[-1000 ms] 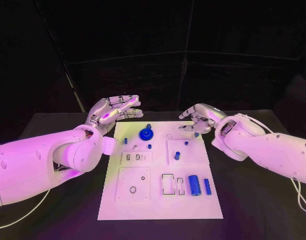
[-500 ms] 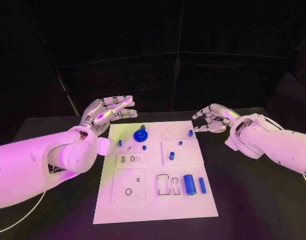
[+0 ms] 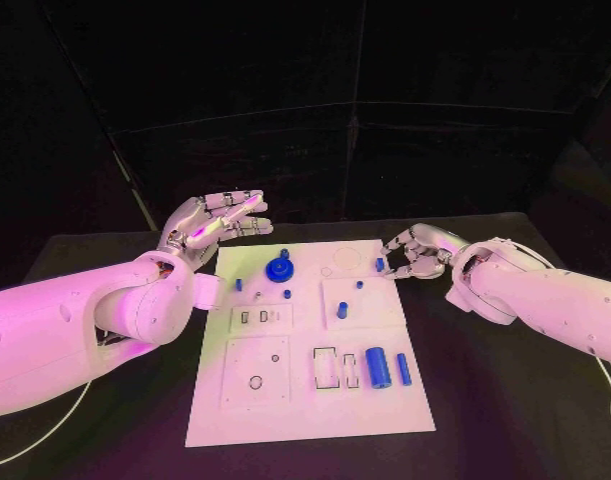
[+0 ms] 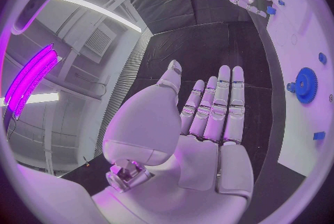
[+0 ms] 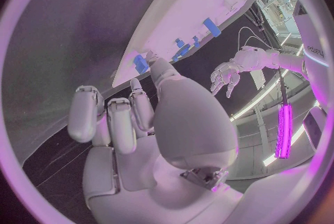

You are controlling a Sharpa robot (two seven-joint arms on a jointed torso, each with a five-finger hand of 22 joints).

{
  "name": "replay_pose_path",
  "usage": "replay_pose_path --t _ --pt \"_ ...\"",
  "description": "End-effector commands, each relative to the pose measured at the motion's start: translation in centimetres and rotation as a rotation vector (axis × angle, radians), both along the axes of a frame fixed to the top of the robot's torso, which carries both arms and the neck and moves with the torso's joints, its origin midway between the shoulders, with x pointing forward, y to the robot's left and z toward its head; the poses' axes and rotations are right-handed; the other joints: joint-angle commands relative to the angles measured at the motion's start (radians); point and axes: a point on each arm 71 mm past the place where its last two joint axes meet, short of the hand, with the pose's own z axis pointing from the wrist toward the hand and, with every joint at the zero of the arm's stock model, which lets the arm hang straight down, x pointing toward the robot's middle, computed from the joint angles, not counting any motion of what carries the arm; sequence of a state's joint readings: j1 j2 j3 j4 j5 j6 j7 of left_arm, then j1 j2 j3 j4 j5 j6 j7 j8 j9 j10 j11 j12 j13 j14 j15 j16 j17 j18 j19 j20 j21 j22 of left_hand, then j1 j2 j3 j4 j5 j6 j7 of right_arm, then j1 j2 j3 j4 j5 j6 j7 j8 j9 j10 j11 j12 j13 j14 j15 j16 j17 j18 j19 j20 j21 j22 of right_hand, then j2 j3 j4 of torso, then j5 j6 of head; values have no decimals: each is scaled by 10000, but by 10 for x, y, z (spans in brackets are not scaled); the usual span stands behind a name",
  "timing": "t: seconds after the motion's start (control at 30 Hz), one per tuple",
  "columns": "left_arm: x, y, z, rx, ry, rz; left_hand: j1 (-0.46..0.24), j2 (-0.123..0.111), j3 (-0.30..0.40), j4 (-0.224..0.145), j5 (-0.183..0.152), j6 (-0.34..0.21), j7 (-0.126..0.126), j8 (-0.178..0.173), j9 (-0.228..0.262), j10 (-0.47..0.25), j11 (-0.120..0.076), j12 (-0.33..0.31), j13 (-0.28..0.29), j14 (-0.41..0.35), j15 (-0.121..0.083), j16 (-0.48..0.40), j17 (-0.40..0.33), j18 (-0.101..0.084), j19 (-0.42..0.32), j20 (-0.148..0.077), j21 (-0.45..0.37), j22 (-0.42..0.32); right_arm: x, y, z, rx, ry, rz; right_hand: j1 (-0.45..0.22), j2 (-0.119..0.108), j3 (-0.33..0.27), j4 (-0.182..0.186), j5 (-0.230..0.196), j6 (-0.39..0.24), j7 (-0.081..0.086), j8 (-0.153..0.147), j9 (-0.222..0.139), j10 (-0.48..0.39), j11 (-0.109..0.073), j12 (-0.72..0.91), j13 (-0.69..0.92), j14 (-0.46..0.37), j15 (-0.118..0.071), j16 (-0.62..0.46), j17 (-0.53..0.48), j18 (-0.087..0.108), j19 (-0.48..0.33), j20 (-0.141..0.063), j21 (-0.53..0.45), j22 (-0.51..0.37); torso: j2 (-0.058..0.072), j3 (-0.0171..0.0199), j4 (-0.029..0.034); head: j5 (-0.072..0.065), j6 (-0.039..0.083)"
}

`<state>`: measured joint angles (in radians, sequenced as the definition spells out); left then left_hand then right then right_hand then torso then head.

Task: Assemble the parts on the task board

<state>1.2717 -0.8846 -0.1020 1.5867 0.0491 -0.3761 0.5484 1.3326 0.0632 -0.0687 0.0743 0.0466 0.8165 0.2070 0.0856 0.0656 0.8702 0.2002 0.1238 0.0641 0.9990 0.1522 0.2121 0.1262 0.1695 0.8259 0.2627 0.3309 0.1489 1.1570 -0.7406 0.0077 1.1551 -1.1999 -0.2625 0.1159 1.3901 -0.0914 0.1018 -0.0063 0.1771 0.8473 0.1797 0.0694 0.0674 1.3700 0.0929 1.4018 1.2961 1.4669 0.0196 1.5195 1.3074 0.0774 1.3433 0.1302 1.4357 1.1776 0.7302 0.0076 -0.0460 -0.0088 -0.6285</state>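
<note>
Head view: the white task board (image 3: 310, 400) lies mid-table, the left hand (image 3: 216, 222) raised, fingers spread and empty, beyond its far left corner; right wrist view: the right hand (image 5: 132, 123) is beside a small blue peg (image 5: 141, 63) at the board's far right edge.

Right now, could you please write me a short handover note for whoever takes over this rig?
Left hand: open, raised off the far left corner of the task board, holding nothing.
Right hand: at the board's far right edge, thumb at a small blue peg; I cannot tell whether it grips it.
Parts: the blue gear stands at the far end. The thick blue cylinder and slim blue rod lie near the right edge, beside outlined slots.
Done: the gear seems seated.
Left: probably the peg, cylinder and rod.
</note>
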Motion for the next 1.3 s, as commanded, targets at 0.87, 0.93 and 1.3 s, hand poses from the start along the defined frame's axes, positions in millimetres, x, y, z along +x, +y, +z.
replay_pose_path --t 0.87,0.93,1.3 --pt "2 -2 1 -30 -93 -156 98 34 -4 -53 28 -12 457 -56 -12 -4 70 -67 -5 -23 51 -63 -4 108 -4 9 36 -14 7 12 -3 115 -107 -164 -134 581 326 -195 -38 1068 -100 420 120 272 -88 195 395 754 -90 17 1305 8 67 -84 -1 147 -3 12 -9 -25 -61" --pt "2 -1 1 -30 -90 -156 105 42 5 -71 29 -20 456 -62 -12 -1 69 -71 -4 -21 51 -67 -3 109 -6 9 36 -16 8 12 -4 108 -94 -168 -128 624 383 -239 -59 1275 -151 502 136 312 -132 224 442 757 -125 21 1318 6 77 -113 4 159 -2 11 -11 -27 -63" --pt "2 -1 0 -19 -64 -155 105 42 5 -71 29 -20 456 -62 -12 -1 69 -71 -4 -21 51 -67 -3 109 -6 9 36 -16 8 12 -5 73 12 -169 -135 680 489 -315 -100 1513 -227 576 132 349 -201 244 484 760 -186 24 1328 3 90 -170 9 172 -2 19 1 -32 -90"
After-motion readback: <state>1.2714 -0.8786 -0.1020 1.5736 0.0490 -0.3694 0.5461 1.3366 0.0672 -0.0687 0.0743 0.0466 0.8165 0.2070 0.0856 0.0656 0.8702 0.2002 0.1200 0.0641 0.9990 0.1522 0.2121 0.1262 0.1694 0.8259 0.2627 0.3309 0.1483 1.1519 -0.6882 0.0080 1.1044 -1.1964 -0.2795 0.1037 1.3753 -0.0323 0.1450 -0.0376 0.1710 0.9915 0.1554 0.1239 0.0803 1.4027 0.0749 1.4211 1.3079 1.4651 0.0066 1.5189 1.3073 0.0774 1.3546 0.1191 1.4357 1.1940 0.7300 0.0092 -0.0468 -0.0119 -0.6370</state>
